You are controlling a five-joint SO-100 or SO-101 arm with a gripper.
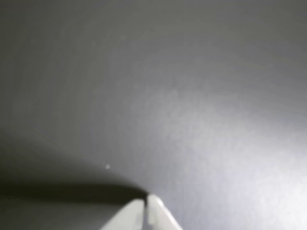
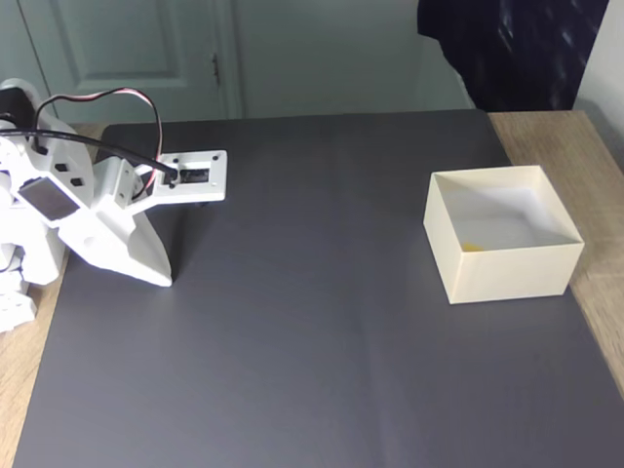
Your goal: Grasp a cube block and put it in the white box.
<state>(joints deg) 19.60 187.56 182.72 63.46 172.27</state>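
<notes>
Judging by the sliver of yellow low against the near inside wall of the white box [image 2: 507,265], the cube block [image 2: 472,248] seems already dropped in, so little looks left beyond parking the arm. Its white gripper [image 1: 146,200] is at the far left of the fixed view, well apart from the box, tips together and empty just above the mat. That dark grey mat [image 2: 312,331] covers a pale wooden table [image 2: 595,292], with a grey-green door [image 2: 127,49] and a dark cloth [image 2: 507,49] behind.
</notes>
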